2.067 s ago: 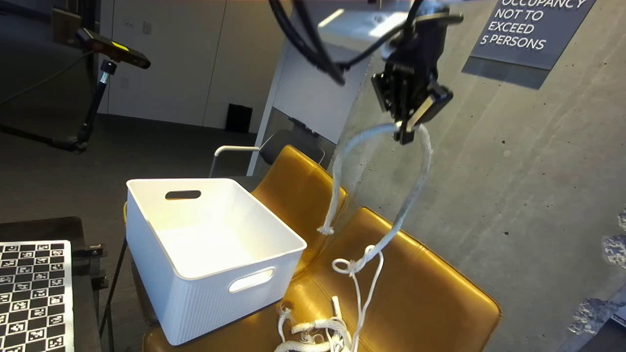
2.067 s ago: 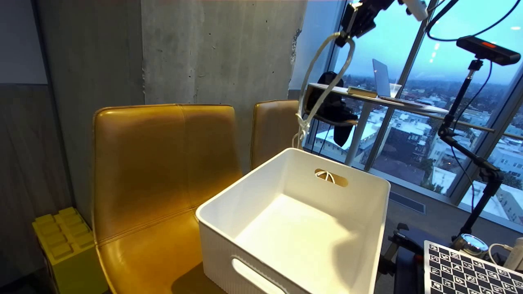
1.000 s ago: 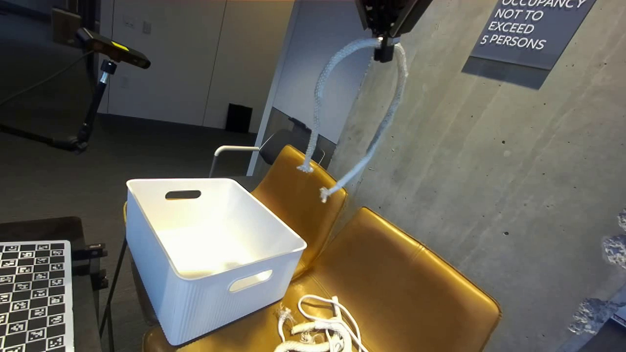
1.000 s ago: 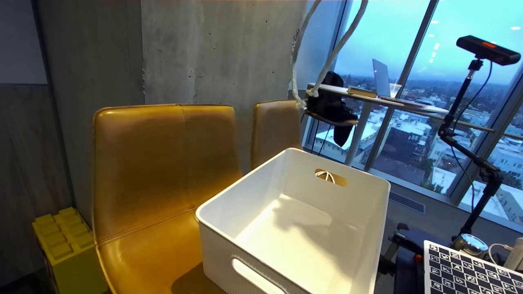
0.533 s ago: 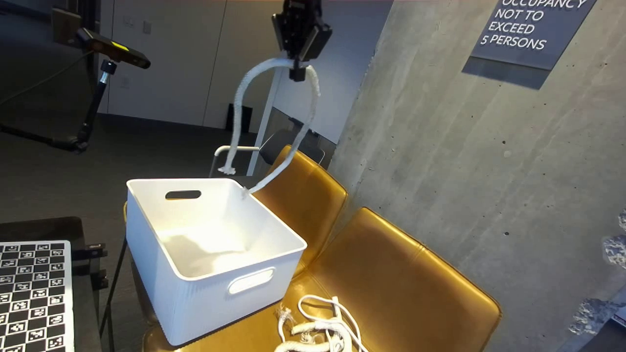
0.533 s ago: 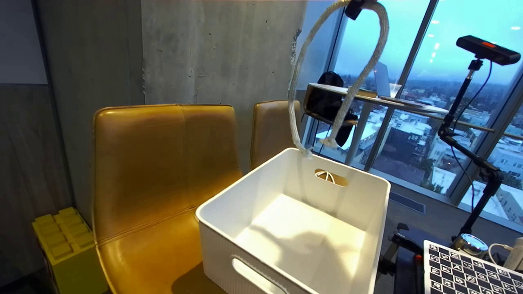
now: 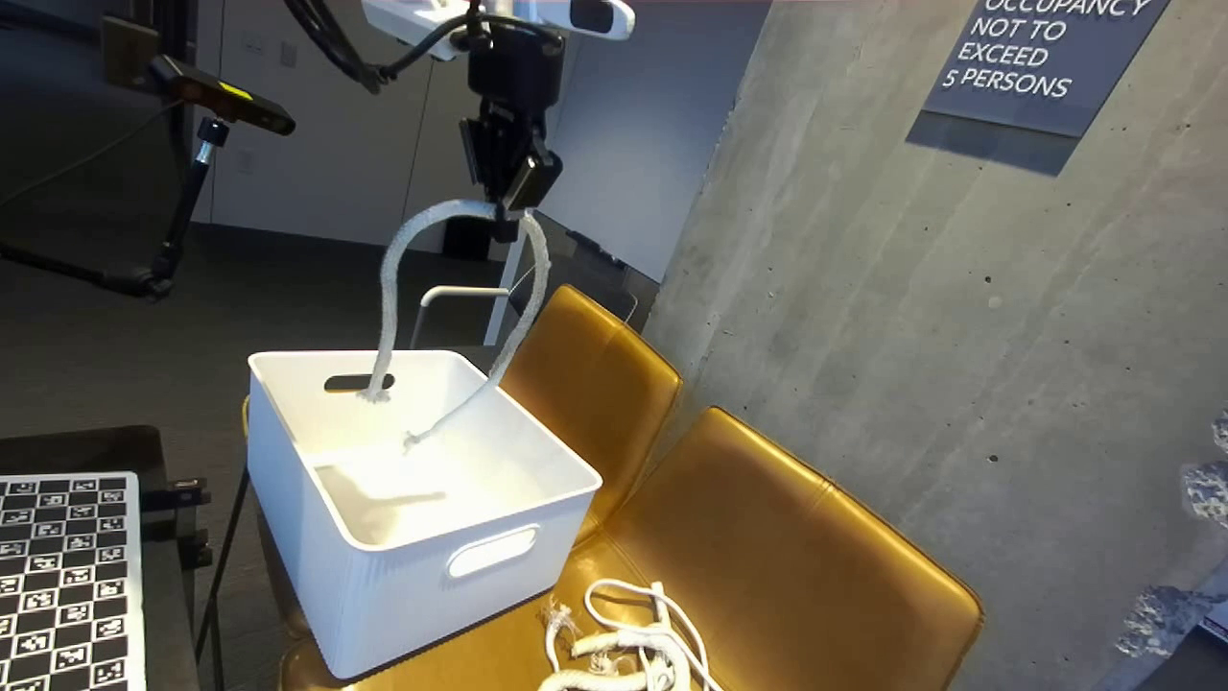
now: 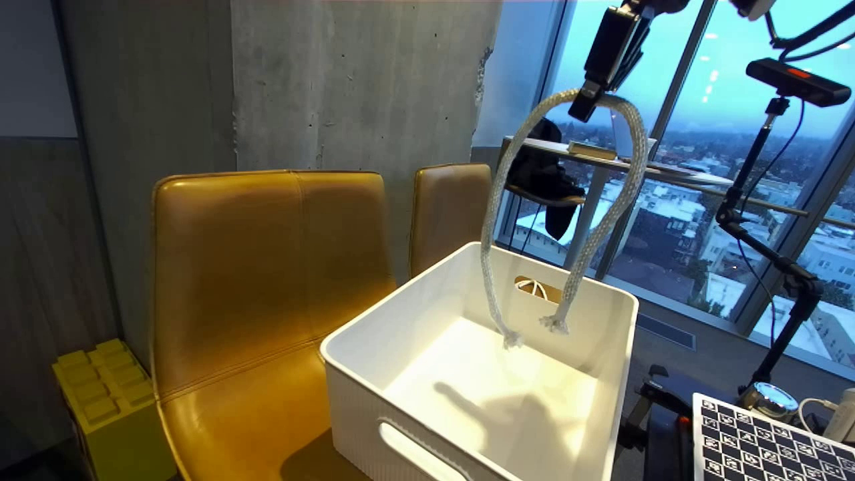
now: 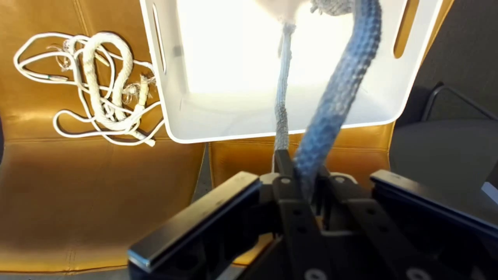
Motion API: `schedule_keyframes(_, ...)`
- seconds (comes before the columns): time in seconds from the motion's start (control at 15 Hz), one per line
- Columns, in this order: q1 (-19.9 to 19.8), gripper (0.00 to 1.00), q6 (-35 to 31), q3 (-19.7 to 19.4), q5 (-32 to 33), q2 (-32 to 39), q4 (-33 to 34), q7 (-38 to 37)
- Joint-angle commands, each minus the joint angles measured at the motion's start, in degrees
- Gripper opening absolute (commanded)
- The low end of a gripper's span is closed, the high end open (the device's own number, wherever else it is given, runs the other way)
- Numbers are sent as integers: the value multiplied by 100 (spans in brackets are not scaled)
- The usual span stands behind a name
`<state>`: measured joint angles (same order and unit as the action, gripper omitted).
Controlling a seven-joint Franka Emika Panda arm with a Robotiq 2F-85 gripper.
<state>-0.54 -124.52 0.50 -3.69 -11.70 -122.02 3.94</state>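
The claw [image 8: 586,102] held a grey-white rope [image 9: 342,85] above the white box [image 7: 413,605].
The jaws were almost together, pinching the rope near its middle, so that it made an arch. From where I stood, both frayed ends hung over the inside of the box; how deep, I could not tell. The box stood across two tan leather chairs [image 7: 796,518], and just beside it, on one of these chairs, a tangle of white cords [image 9: 91,64] was lying.
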Motion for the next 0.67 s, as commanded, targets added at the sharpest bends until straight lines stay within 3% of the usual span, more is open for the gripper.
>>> schedule_keyframes(0.0, 24, 42, -404, -8, 133, -85, -416, -70)
schedule_keyframes(0.53, -248, 99, -1109, -352, 233, 335, -770, 295)
schedule_keyframes(0.6, -332, 100, -1240, -464, 255, 508, -727, 391)
